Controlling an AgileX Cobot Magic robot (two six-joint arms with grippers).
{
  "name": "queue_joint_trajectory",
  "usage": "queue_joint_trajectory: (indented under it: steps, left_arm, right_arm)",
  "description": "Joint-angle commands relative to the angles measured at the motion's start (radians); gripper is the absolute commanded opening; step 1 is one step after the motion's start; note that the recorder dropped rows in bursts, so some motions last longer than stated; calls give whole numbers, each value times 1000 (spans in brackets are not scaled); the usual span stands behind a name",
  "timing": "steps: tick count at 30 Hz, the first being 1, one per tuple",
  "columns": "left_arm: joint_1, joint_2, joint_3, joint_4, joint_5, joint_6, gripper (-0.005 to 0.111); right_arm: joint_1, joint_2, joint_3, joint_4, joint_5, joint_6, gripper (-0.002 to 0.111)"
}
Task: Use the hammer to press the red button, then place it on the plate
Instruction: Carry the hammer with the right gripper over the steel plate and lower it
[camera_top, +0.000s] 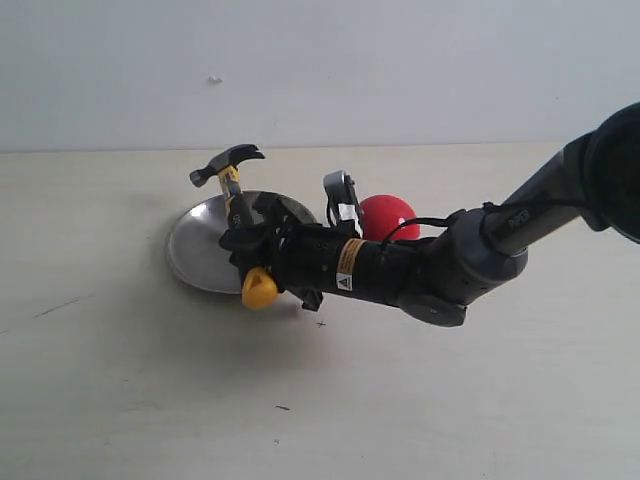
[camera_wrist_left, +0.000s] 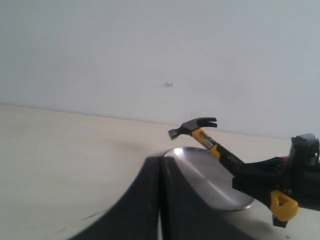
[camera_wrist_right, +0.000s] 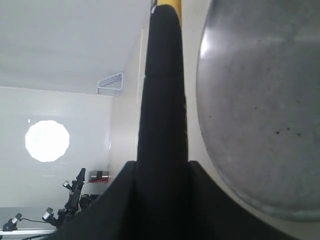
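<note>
Over the plate (camera_top: 195, 245), hammer (camera_top: 230, 162) held slanting.
Gripped tight round the handle by the right gripper (camera_top: 245, 238), likely for laying down gently; red button (camera_top: 385, 215) just beside the plate.

Arm (camera_top: 400, 270) screens red button (camera_top: 385, 215), plate (camera_top: 195, 250) left half clear

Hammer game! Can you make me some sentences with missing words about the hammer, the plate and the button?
1. The right tool grips the hammer by its ____.
2. The hammer's butt end is coloured ____.
3. The round metal plate is ____ in colour.
4. The dome button, partly hidden by the arm, is ____.
Missing words: handle; yellow; silver; red.
</note>
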Motion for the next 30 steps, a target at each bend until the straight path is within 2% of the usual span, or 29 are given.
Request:
queue_joint_trajectory:
  steps: [1,13,21,26,30]
  left_arm:
    - [-1,-6,1,-7,-6,-6,0]
    - [-1,-6,1,-7,-6,-6,0]
    - [-1,-6,1,-7,-6,-6,0]
    - [-1,-6,1,-7,-6,-6,0]
    - [-1,-6,1,-7,-6,-6,0]
  right_arm:
    - [-4,17,-23,17,-101,30,0]
    - [-4,28,-23,20,-74,178,2]
    - [-4,28,-23,20,-88,250,26]
    - [-4,28,-23,6,-179,270,44]
    - [-4,28,-23,-18,-252,272,52]
